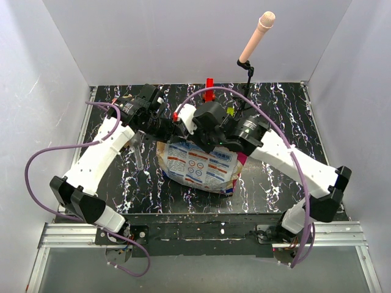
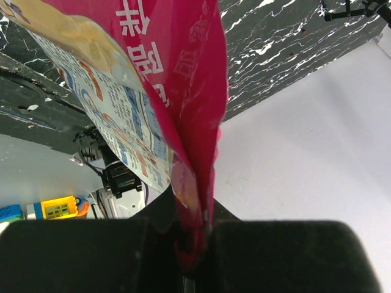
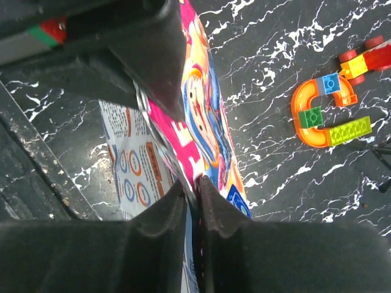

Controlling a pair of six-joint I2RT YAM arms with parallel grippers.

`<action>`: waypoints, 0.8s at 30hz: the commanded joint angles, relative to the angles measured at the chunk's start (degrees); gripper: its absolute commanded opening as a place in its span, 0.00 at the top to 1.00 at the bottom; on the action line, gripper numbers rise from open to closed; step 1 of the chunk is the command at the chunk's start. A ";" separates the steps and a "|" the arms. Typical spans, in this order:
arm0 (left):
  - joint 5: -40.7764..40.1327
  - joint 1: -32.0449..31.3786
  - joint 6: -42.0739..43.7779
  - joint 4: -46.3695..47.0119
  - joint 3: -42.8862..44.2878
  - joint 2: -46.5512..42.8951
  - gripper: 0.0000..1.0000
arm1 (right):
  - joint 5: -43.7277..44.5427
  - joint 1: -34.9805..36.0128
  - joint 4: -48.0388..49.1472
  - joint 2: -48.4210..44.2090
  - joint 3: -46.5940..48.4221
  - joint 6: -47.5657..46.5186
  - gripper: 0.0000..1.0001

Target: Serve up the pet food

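— One bag (image 1: pixel 198 166) of pet food sits at the middle of your table (image 1: pixel 275 177), between your two arms. Its white printed panel is turned up and its lower end points toward the arm bases. The food itself is hidden inside.

— You have both grippers at its far, top edge. Your left gripper (image 2: pixel 194 231) is pressed together on the pink seam. In its wrist view the foil runs straight out from between the pads.

— Your right gripper (image 3: pixel 192 188) is less plain. Its fingers stand a sliver apart with the bag's edge in the gap. From that view you cannot tell whether they pinch the foil or only flank it.

— Further out, you have toy blocks (image 3: pixel 310 117) on the table beyond the bag. They are an orange curved piece carrying blue and green bricks, a lime brick touching it, and a red and yellow wheeled piece nearby.

— Your microphone (image 1: pixel 256 36) rises on a thin stand at the table's far edge, right of centre and well apart from the bag. White walls (image 1: pixel 183 43) close you in on three sides, and purple cables (image 1: pixel 27 168) loop off both arms.
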 commanded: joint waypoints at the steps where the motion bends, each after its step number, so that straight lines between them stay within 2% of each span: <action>1: -4.09 1.70 -1.50 1.18 3.13 -2.65 1.00 | 3.04 1.05 2.12 1.42 3.14 -1.53 0.98; 3: -4.26 1.70 -1.68 2.67 1.29 -3.70 0.97 | 2.70 1.05 2.64 0.02 0.07 -1.53 0.99; 5: -5.23 2.40 -0.63 1.90 0.31 -4.41 0.80 | 2.88 1.14 5.27 -2.44 -3.01 -1.00 0.99; 7: -6.37 3.71 0.78 -0.38 0.05 -5.02 0.76 | 3.05 1.22 4.14 -2.63 -3.12 -0.22 0.99; 11: -6.81 5.83 3.50 -1.27 -1.27 -5.64 0.80 | 0.42 1.14 5.53 -3.77 -3.29 0.32 0.99; 13: -6.46 6.44 4.38 -1.54 -1.19 -5.12 0.95 | -0.29 1.49 6.33 -3.77 -2.15 -0.03 0.99; 14: -6.38 6.79 5.00 -0.84 -1.01 -5.03 1.00 | -0.38 1.66 6.33 -3.51 -1.45 -0.12 0.99; 15: -6.81 6.97 5.44 0.30 -0.49 -4.94 1.00 | -0.99 1.75 6.42 -3.07 -0.92 -0.38 0.99; 17: -7.78 6.97 5.97 1.18 1.35 -4.68 1.00 | -1.87 1.84 6.86 -2.11 -0.21 -0.65 0.85; 19: -8.48 7.06 6.15 -1.26 4.42 -3.36 1.00 | -2.23 1.84 6.34 0.52 2.06 -0.13 0.82; 20: -8.31 7.06 6.15 -3.36 6.09 -2.57 1.00 | -2.14 1.84 5.81 2.10 3.81 0.57 0.77; 24: -4.63 7.06 2.81 -6.29 7.17 -1.33 1.00 | -4.15 1.84 6.33 7.03 7.08 1.29 0.72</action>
